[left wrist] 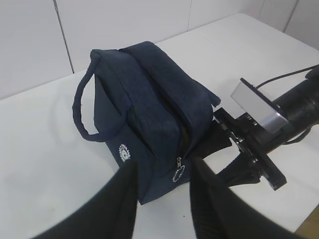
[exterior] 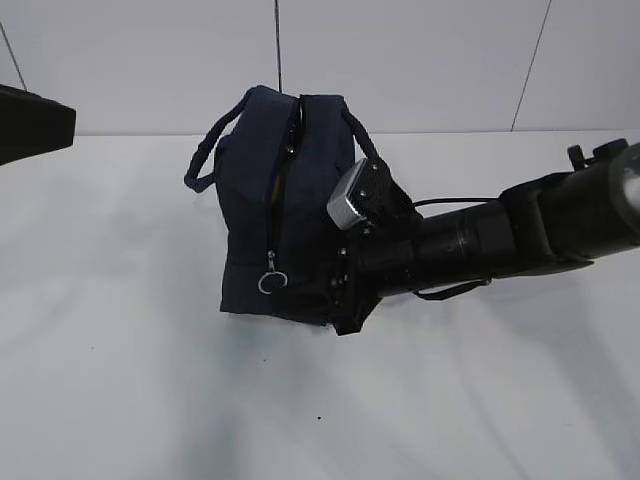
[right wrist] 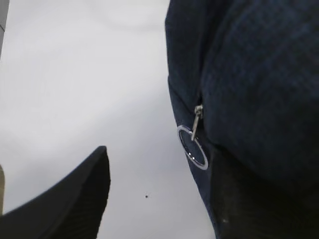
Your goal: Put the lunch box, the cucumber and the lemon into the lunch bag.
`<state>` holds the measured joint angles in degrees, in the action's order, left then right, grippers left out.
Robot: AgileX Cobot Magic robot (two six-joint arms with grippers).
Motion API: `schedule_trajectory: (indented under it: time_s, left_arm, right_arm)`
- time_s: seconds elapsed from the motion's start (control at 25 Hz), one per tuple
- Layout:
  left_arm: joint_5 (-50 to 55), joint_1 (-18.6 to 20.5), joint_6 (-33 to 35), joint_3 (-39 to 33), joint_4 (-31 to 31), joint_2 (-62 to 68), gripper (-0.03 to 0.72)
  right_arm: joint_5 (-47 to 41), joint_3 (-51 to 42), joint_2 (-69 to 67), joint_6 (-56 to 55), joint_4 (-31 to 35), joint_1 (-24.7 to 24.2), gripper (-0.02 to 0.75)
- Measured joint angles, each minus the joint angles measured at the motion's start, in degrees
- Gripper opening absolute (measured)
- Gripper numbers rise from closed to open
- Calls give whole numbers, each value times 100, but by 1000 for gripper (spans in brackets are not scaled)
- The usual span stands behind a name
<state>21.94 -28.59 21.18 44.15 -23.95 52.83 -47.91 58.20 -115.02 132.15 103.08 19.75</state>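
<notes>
Near the desk's middle, the navy lunch bag is standing upright, broad bare surface around it. Right gripper is pressing its spread jaws against the bag's side; left gripper is hovering part-open, holding nothing.

I saw the lunch bag standing upright on the white table, dark navy, boxy, handles drooping to either side. Its zipper gaped partly open along the top, a sliver of yellow inside, the silver ring pull hanging low on the near end.

R arm stretched low, fingers apart, L fingers parted
</notes>
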Motion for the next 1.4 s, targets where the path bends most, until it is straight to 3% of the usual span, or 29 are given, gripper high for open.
schedule_trajectory:
  time_s: [0.24,0.8,1.16,1.4]
  left_arm:
    - [0,0,0,0,0,0,237]
    - [9,0,0,0,12,113,237]
    - [-201,0,62,73,106,1516,237]
    - [-319,0,87,972,84,2644,238]
  right_arm:
    - [250,160,-69,-186,0,0,476]
    - [-185,162,-539,-234,10,0,476]
    - [-216,162,-539,-555,10,0,476]
    - [-348,162,-539,-721,10,0,476]
